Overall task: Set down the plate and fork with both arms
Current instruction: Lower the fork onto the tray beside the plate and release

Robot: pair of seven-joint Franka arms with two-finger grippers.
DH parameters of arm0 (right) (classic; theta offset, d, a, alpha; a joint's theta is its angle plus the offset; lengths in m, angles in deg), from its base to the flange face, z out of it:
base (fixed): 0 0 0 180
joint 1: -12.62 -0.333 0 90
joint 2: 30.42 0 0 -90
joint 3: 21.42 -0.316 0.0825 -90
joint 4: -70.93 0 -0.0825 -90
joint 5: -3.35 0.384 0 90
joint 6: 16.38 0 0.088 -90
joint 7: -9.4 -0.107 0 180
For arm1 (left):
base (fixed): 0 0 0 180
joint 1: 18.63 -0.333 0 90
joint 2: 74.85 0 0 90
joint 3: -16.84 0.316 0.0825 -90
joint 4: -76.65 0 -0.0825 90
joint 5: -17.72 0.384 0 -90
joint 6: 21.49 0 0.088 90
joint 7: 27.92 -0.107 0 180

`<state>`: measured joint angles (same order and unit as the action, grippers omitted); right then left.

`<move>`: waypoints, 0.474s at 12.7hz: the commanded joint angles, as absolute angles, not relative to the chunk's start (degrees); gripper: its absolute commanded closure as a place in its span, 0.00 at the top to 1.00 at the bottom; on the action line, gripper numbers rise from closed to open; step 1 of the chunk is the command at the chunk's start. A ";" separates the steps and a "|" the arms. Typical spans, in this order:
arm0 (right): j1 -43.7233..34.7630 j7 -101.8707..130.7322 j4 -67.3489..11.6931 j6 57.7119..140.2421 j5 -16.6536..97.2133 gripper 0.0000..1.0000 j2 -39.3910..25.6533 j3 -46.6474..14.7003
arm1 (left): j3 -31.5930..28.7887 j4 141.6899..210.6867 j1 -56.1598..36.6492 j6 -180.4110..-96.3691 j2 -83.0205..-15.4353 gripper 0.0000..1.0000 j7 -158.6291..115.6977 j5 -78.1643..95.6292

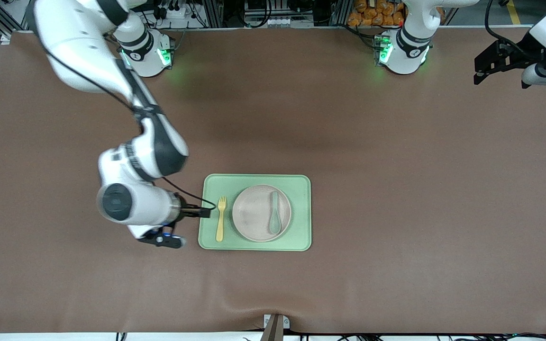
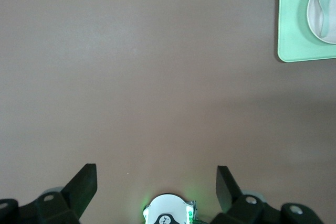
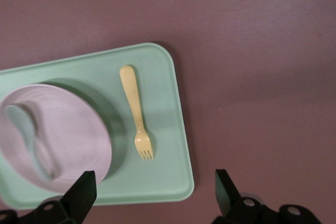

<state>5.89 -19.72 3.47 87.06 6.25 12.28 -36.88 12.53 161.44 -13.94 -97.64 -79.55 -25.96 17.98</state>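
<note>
The table (image 1: 396, 189) wears a brown matt covering, smooth but for a slight wrinkle at its near edge; the light green tray (image 1: 301, 213) looks like matt plastic with rounded corners; the plate (image 1: 254, 213) is off-white, matt and smooth; the fork (image 1: 220, 219) is pale yellow plastic with a faint sheen; the spoon (image 1: 274, 215) is grey-green, matt plastic; the arms' shells (image 1: 78, 47) are glossy white plastic.
</note>
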 commanded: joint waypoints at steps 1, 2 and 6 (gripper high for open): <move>14.63 -19.34 2.38 82.52 2.05 1.00 7.22 -44.80 | 12.88 161.55 -14.32 -96.64 -80.56 1.00 -26.16 17.11; 14.64 -19.08 2.38 81.11 0.90 1.00 4.67 -44.45 | 13.05 161.55 -14.85 -96.64 -80.56 1.00 -25.98 17.20; 14.55 -18.65 1.76 73.37 0.88 1.00 -5.17 -41.82 | 12.97 161.29 -16.87 -97.25 -77.94 1.00 -25.63 17.02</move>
